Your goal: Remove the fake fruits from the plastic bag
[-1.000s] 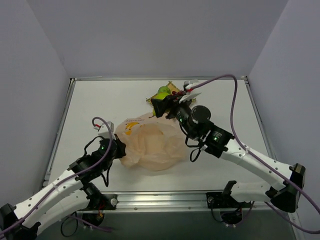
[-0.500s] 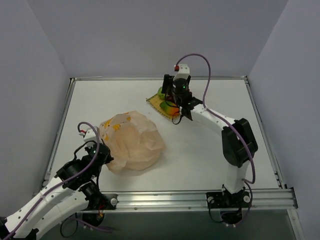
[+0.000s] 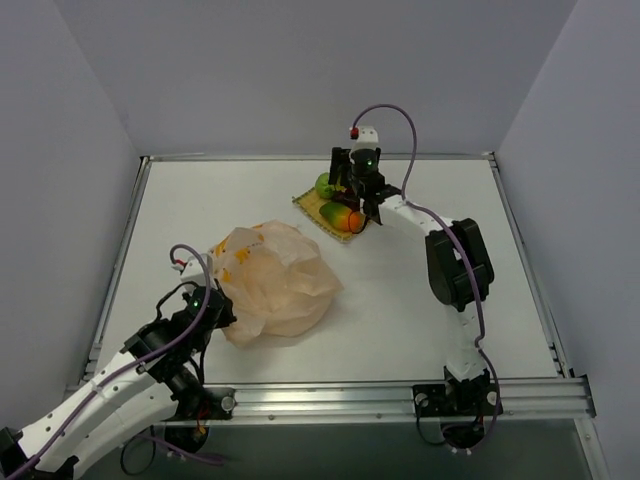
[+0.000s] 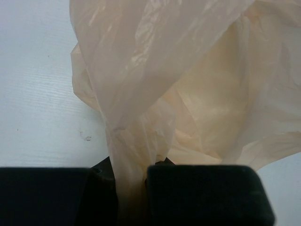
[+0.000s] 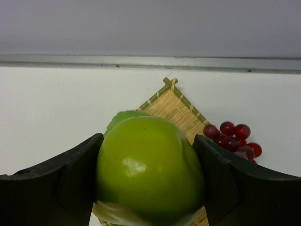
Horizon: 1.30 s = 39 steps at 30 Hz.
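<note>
The pale orange plastic bag [image 3: 278, 282] lies crumpled left of the table's middle. My left gripper [image 3: 207, 306] is shut on a gathered fold of the plastic bag [image 4: 178, 94] at its near-left side; in the left wrist view the left gripper [image 4: 129, 188] pinches the film. My right gripper [image 3: 352, 193] hovers over a bamboo mat [image 3: 312, 206] at the back. In the right wrist view the right gripper [image 5: 147, 143] is shut on a round green fruit [image 5: 149, 174]. A second green fruit [image 3: 324, 185], a green-orange mango [image 3: 343, 217] and a dark red grape bunch [image 5: 233, 137] lie at the mat.
The bamboo mat [image 5: 179, 109] sits close to the table's back rail [image 5: 150, 61]. The right arm's elbow [image 3: 456, 262] stands tall at the right of the table. Grey walls close in the table on three sides.
The right arm has swung from beside the bag to over the mat at the back, carrying the green fruit. The left gripper has shifted the bag slightly, keeping its hold.
</note>
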{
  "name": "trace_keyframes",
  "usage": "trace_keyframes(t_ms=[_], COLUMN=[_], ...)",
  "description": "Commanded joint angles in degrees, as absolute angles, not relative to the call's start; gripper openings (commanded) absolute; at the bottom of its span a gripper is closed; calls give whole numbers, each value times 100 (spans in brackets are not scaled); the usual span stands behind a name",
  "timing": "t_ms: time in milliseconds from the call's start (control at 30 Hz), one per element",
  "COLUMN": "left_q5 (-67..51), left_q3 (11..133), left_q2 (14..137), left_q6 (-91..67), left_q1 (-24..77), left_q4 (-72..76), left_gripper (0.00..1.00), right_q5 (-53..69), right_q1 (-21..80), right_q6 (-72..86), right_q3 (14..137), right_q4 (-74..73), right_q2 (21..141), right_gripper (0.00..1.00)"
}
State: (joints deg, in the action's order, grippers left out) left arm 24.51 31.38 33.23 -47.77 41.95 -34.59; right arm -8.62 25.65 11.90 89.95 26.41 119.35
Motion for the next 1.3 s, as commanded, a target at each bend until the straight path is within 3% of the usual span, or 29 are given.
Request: trace_keyframes(t_ms=[0,233,333,433,667,767,1033,1267], left_q5=[2356,2162,2074,2030,1969,1934,1837,1627], left_q3=[3234,3138,3050,3032,3006,2997,2988,2839], left_q2=[3375,3446,3375,3419,3507,3507,3533,3972], left_q6=[-4562,-4658,-4720,-4737,-4746,-4755,-4755,-4623], left_q1=[4140,4131,4131,4131,4131,4131,4131,4157], left_q4=[-3024,-2874,-2778,-2760,-2619,-2593,-2435,-1698], left_gripper=[2,2,2,3,2,2,2,2], right_q5=[-712,-677,-738,-905,-1037,-985,-826,-896], right_q1=[2751,2777,2795,2804,2804,2804,2804,2839], right_q6=[1221,1292,1318,1336,1362,1397,1494,1582], right_q3=[8640,8842,8868,8816,8728,8710,8587,7640], right_q4=[2909,2865,2865,2883,2909,2927,2927,2979], right_q2=[11654,12225,12331,12340,12252,12103,11278,9777], right_gripper=[32,34,41,52,90,98,100,100])
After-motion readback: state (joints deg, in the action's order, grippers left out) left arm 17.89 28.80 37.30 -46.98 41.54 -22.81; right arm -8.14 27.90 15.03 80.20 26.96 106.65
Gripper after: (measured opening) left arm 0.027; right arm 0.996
